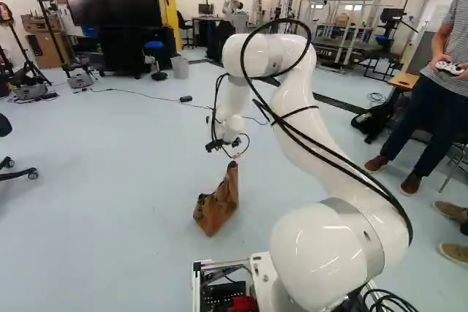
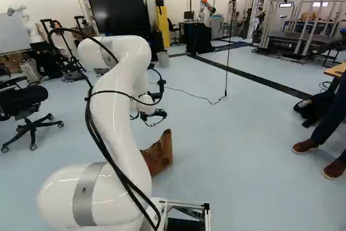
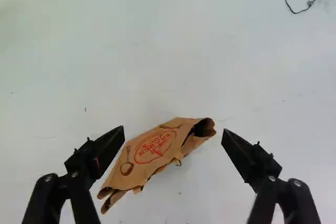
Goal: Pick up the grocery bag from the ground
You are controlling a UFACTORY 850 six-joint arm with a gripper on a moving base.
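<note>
Brown bag (image 3: 152, 153) beneath spread claw (image 2: 154, 117)

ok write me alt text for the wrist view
A crumpled brown paper bag with a red oval print is on the pale floor, seen below and between the open fingers of the black gripper. A thin dark cable crosses the floor farther off.

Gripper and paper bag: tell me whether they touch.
Apart. The right base view shows floor between the gripper and the top of the paper bag below it.
</note>
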